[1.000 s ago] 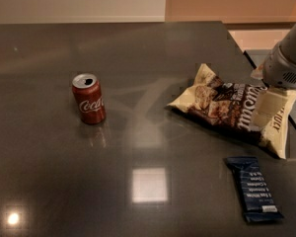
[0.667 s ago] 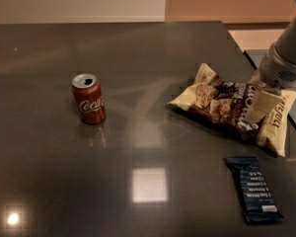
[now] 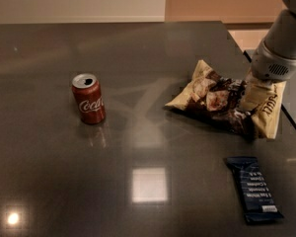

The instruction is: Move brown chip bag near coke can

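The brown chip bag (image 3: 212,100) lies crumpled on the dark table, right of centre. My gripper (image 3: 250,97) comes down from the upper right onto the bag's right part and is shut on it. The bag's right end is bunched and raised around the fingers, while its left end rests on the table. The coke can (image 3: 88,98) stands upright on the left, well apart from the bag, with bare table between them.
A narrow dark blue bar wrapper (image 3: 254,189) lies near the front right, below the bag. The dark glossy table (image 3: 138,58) has its right edge just behind the bag and arm. Light spots reflect off the front of the table.
The gripper has moved down and left onto the bag's right part. The bag's right end has bunched up and pulled in. The can and blue wrapper have not moved.
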### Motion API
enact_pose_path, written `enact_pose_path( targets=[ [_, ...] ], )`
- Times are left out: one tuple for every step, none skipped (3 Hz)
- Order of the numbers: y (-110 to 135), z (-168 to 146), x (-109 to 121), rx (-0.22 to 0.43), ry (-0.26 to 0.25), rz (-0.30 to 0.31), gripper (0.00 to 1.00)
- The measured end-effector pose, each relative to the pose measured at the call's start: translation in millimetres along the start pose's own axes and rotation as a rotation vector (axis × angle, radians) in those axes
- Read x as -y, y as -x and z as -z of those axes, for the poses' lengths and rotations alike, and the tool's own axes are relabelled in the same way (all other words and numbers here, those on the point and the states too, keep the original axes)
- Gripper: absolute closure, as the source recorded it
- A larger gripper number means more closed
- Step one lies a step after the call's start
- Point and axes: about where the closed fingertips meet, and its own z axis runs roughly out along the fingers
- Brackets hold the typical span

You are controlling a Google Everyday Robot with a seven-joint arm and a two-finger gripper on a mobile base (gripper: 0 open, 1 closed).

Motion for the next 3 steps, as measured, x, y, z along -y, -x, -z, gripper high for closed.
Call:
enact_pose_path(
  targets=[
    [38.5,17.7,-1.5,0.038,-0.013,0.060,1.00],
    [64.5,27.7,-4.8,0.074,-0.016,0.101,1.00],
    [98.1,30.8,-13.6,0.122,0.002,0.158,1.00]
  ],
)
